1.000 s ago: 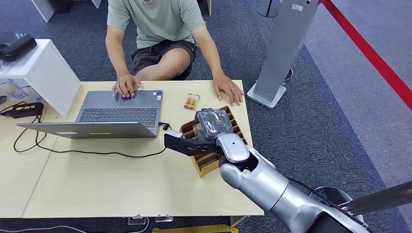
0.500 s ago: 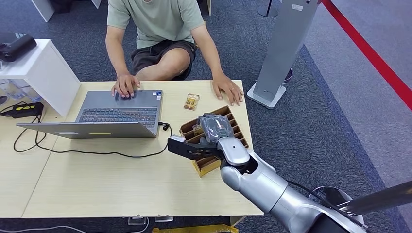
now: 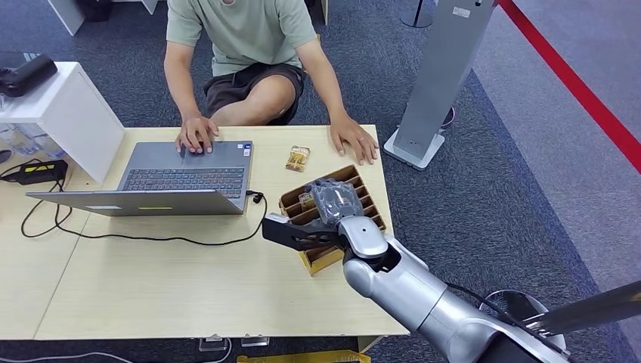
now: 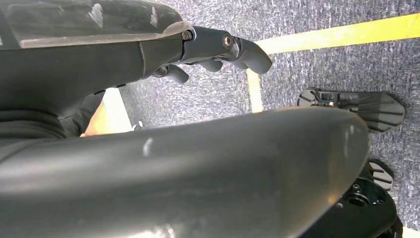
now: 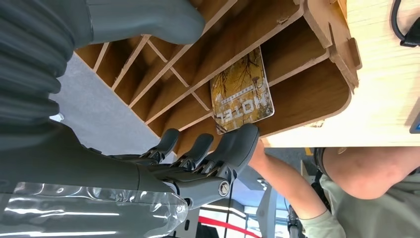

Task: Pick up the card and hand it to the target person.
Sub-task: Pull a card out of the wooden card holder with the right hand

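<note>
A wooden slotted holder (image 3: 323,257) stands on the table's right side. A card printed "HOTEL" (image 5: 242,92) stands in one of its slots (image 5: 317,29); in the head view the card (image 3: 306,200) peeks out at the holder's far left. My right hand (image 3: 336,200) hovers over the holder with its fingers spread. Its dark fingertips (image 5: 236,141) are at the card's edge and its thumb (image 5: 148,20) lies across the dividers, not gripping the card. My left hand (image 4: 218,47) hangs over the floor, holding nothing.
A person sits across the table, one hand (image 3: 354,140) flat on the tabletop near the holder, the other on an open laptop (image 3: 181,178). A second card (image 3: 298,158) lies beside the laptop. A black cable (image 3: 151,238) crosses the table (image 3: 151,295). A grey stand (image 3: 438,76) rises at right.
My right hand has shifted slightly right and lower over the holder. The person and the cards have not moved.
</note>
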`<state>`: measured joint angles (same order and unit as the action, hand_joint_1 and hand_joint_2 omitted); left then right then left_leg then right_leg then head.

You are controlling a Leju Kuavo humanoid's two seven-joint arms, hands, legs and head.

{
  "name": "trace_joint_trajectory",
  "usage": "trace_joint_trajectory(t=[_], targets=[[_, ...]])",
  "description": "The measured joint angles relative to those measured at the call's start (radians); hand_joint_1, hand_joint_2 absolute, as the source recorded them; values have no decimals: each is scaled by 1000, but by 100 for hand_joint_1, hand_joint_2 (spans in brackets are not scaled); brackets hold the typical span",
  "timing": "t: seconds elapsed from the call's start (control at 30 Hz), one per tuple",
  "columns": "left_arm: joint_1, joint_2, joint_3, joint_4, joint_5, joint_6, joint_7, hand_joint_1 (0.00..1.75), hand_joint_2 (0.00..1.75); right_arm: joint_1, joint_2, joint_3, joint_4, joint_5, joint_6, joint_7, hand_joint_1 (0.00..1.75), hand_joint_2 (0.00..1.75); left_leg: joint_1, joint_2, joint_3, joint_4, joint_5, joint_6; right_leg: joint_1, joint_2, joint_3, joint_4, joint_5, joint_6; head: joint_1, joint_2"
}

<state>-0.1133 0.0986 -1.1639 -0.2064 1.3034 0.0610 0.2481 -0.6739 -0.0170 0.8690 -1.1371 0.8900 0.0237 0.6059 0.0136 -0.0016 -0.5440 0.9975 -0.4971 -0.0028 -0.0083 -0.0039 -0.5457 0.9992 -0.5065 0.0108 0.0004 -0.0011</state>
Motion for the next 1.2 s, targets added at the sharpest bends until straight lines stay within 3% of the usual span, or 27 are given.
trace_joint_trajectory(t=[0.33, 0.57, 0.7, 0.87, 1.03, 1.2], targets=[[2, 0, 0, 0, 2, -1, 1, 0, 0, 13, 1, 0, 8, 1, 2, 1, 48, 175, 0, 0, 0, 0, 0, 0, 0, 0, 0, 0, 0, 0, 0, 0], [2, 0, 0, 0, 2, -2, 1, 0, 0, 13, 1, 0, 9, 1, 2, 1, 55, 175, 0, 0, -1, 0, 0, 0, 0, 0, -1, 0, 0, 0, 0, 0], [2, 0, 0, 0, 2, -3, 1, 0, 0, 13, 1, 0, 10, 1, 2, 1, 74, 175, 0, 0, -1, 0, 0, 0, 0, 0, 0, 0, 0, 0, 0, 0], [2, 0, 0, 0, 2, -6, 1, 0, 0, 11, 2, -1, 12, 2, 1, 1, 129, 175, 0, 0, -1, 0, 0, 0, 0, 0, 0, 0, 0, 0, 0, 0], [2, 0, 0, 0, 2, -7, 1, 0, 0, 8, 4, -2, 13, 2, -2, 1, 133, 175, 0, 0, -1, 0, 0, 0, 0, 0, 0, 0, 0, 0, 0, 0], [2, 0, 0, 0, 2, -7, 1, 0, 0, 9, 6, -2, 15, 2, -3, 1, 147, 175, 0, 0, -1, 0, 0, 0, 0, 0, 0, 0, 0, 0, 0, 0]])
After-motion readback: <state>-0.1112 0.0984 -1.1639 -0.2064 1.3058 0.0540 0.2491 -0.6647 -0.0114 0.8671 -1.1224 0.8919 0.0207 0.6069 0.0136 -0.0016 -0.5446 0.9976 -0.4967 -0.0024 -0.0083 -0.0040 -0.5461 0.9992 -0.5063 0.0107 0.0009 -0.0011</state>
